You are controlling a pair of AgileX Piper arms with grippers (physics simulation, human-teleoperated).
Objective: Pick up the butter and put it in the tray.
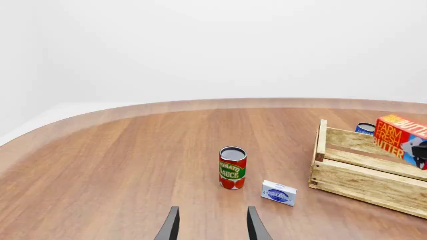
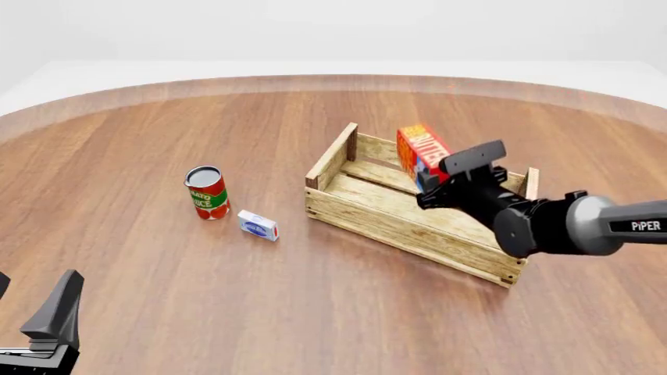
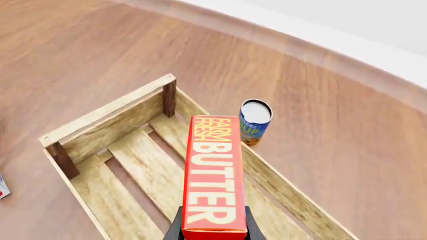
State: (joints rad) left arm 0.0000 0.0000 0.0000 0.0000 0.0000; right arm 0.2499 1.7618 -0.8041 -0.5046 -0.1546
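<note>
1. From the left wrist view, your left hand (image 1: 212,225) is hanging low over the table (image 1: 120,165) with its two dark fingers parted and nothing between them. Ahead of it are standing a tomato sauce can (image 1: 232,168) and, just beside that, a small white-and-blue box (image 1: 279,193). Well off to the side, the butter (image 1: 400,140) is showing above the tray (image 1: 360,182), with a blue can (image 1: 365,128) peeking from behind the tray's far wall.

2. From the front view, your right hand (image 2: 443,187) is holding the butter (image 2: 420,156) over the tray (image 2: 407,223), roughly above its middle, tilted and clear of the slats. The left hand (image 2: 47,328) is sitting at the near left corner, far from everything.

3. From the right wrist view, your right hand (image 3: 213,227) is gripping the butter (image 3: 213,175) by its near end, fingers pressing both long sides. The carton is pointing straight away from the hand, above the tray's (image 3: 107,117) slatted floor. The blue can (image 3: 255,121) is standing outside the tray, against its wall.
</note>
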